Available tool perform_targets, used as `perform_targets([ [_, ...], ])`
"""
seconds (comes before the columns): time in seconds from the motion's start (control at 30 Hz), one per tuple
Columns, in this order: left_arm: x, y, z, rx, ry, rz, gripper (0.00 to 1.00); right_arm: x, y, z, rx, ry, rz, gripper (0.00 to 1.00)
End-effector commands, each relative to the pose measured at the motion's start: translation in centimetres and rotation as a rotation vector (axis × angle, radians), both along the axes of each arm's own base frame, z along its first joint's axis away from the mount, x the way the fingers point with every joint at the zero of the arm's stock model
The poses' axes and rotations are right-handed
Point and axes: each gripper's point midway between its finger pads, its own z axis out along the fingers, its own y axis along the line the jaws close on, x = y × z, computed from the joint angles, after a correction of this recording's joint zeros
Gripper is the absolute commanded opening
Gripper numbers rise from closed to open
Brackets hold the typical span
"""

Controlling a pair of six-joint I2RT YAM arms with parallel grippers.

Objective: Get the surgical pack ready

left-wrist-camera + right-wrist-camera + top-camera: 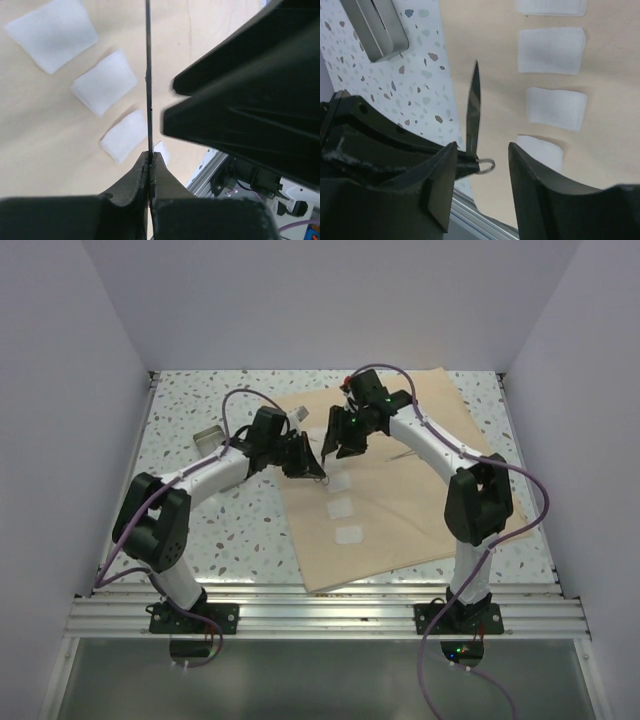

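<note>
Tan cloth (pixel 420 520) flat on table (pixel 220 530), gauze squares (pixel 347 510) in a row on it. Above them: left tool (pixel 150 159) clamped on steel instrument (pixel 148 75); right tool (pixel 482 150) parted beside its ring, gripping nothing. Tin (pixel 209 436) beyond, off the cloth.

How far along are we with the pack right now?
Done: the tan cloth lies spread flat, with gauze squares in a row on it. In hand: the left claw is shut on a steel instrument above the cloth; the right claw stands open around its ring end. Left: the instrument is not yet laid down, the tin sits off the cloth, and nothing is folded.
</note>
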Motion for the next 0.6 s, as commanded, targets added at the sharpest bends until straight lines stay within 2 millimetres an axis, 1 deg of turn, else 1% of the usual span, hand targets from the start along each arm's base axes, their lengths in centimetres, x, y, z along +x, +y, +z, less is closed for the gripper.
perform_targets([
  [0.0,1.9,3.0,0.6,0.047,-0.032,0.076,0.00,1.7,-1.5,3.0,-0.044,-0.082,-0.037,0.54],
  [0.03,2.7,5.3,0.2,0.079,-0.015,0.127,0.00,2.2,-2.8,2.9,-0.068,-0.084,-0.057,0.62],
  [0.1,4.0,8.2,0.2,0.117,-0.020,0.199,0.00,2.6,-4.7,2.5,-0.134,-0.093,-0.056,0.72],
  [0.13,4.8,11.0,-0.1,0.151,-0.007,0.258,0.00,2.9,-5.5,2.3,-0.157,-0.093,-0.061,0.72],
  [0.2,6.0,14.2,-0.2,0.218,-0.009,0.346,0.00,3.3,-8.0,1.7,-0.218,-0.085,-0.078,0.73],
  [0.23,6.1,16.9,-0.6,0.253,0.026,0.401,0.00,3.6,-9.1,1.5,-0.231,-0.081,-0.095,0.73],
  [0.3,6.6,19.7,-1.3,0.306,0.059,0.469,0.00,3.7,-10.6,1.1,-0.259,-0.084,-0.103,0.73],
  [0.33,6.6,21.8,-1.8,0.330,0.090,0.514,0.00,3.9,-11.3,1.0,-0.268,-0.084,-0.112,0.73],
  [0.4,6.8,23.8,-2.4,0.368,0.110,0.562,0.00,3.8,-12.0,0.5,-0.287,-0.078,-0.104,0.73],
  [0.43,6.9,25.5,-2.6,0.384,0.125,0.601,0.00,3.9,-12.4,0.4,-0.296,-0.080,-0.104,0.73],
  [0.53,7.3,27.5,-2.9,0.414,0.140,0.644,0.00,4.0,-12.8,-0.2,-0.314,-0.068,-0.102,0.73],
  [0.57,7.4,27.8,-3.5,0.418,0.159,0.645,0.00,4.0,-12.9,-0.6,-0.321,-0.064,-0.097,0.73],
])
